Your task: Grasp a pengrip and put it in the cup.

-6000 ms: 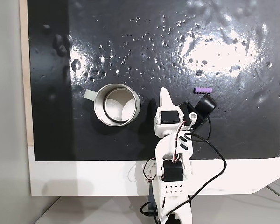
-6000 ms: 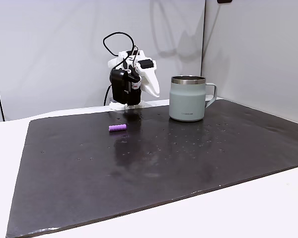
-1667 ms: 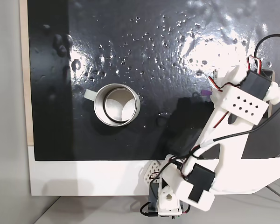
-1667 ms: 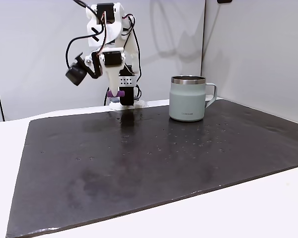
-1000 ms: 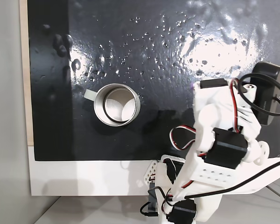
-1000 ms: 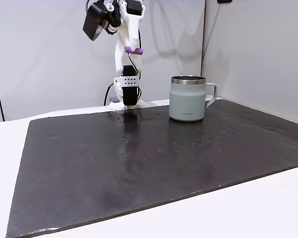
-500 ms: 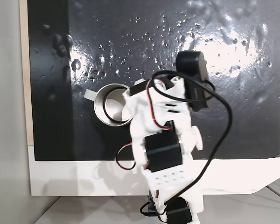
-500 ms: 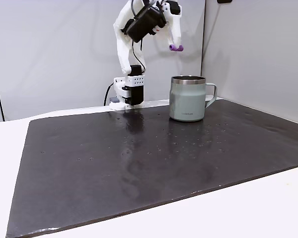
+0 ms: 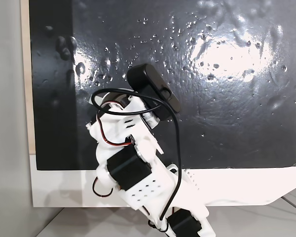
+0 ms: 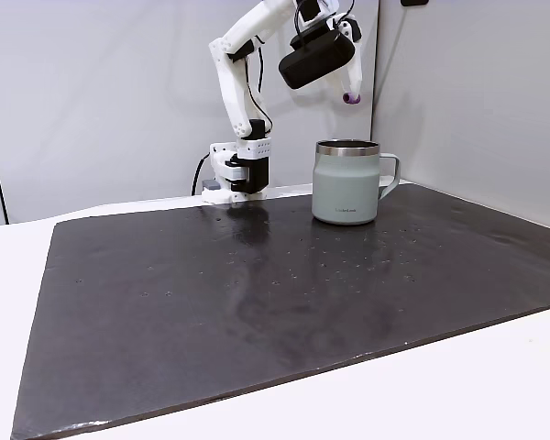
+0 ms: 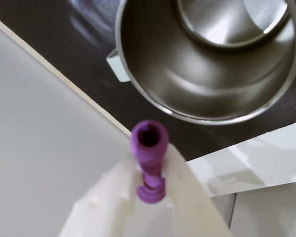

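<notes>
Grasp done: pengrip pinched between the 2 white fingers of the gripper, jaws closed down to the width of the little purple tube, its open end pointing toward the camera in the wrist view

Held high in the air, clear of the mat, above the cup and roughly over its rim in the side fixed view, purple tip poking out below the fingertips

Seen from the wrist, cup mouth wide open ahead, shiny inside, handle tab at its left edge; pengrip lined up short of the rim rather than over the middle (judging by that view alone, so hard to be sure)

From above, arm stretched across the cup, a sliver of rim peeking out at its left side

Left to do, as a judgement: ease a little further so the tube sits over the opening, perhaps lower toward the rim, then open the jaws and let it drop inside

Roughly 2 of 3 parts complete: pickup and carry finished, release not yet made, nothing purple inside the cup so far

Main risk: a soft, light piece bouncing off the thin rim if released off-centre
</notes>
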Controlling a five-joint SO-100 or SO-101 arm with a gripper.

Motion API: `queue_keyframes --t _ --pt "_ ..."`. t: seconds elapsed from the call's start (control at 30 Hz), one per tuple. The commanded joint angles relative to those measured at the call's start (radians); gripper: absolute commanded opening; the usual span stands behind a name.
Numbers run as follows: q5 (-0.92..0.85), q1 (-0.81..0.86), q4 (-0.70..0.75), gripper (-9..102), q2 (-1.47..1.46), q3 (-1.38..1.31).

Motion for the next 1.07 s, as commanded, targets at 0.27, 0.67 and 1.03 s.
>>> queue_keyframes --t 0.27,0.67,1.03 --pt "-0.015 -0.017 0.018 40 0.021 0.014" --pt "-0.014 -0.017 0.018 42 0.021 0.011" --pt "-0.014 -0.021 0.018 42 0.021 0.014"
